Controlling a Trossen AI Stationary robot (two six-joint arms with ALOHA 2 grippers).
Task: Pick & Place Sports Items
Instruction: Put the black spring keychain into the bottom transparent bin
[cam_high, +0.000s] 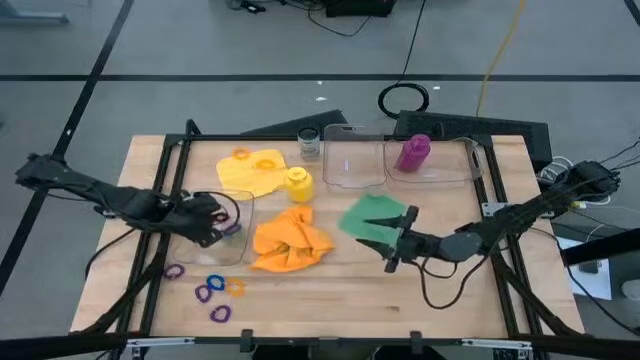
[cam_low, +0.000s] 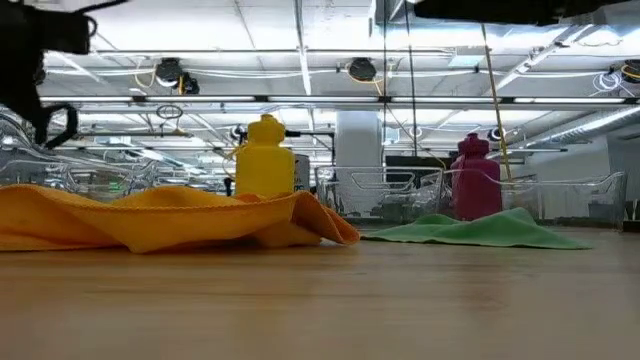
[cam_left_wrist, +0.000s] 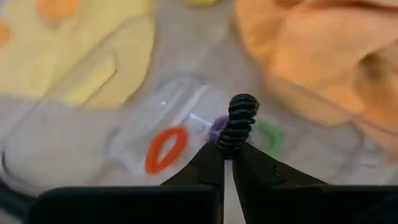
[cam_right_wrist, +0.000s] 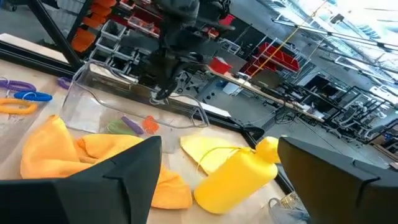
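Crumpled orange cloth (cam_high: 290, 240) lay mid-bench, the upright yellow bottle (cam_high: 298, 184) just behind it beside a flat yellow cloth (cam_high: 250, 170). Green cloth (cam_high: 372, 216) lay to its right; purple bottle (cam_high: 413, 153) stood upright inside a clear box. Purple, blue and orange rings (cam_high: 212, 292) lay scattered front-left.

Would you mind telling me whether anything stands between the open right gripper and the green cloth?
Nothing visible does. In the high view the right gripper hangs open at the green cloth's near edge, with only bare table around it. The orange cloth lies off to one side.
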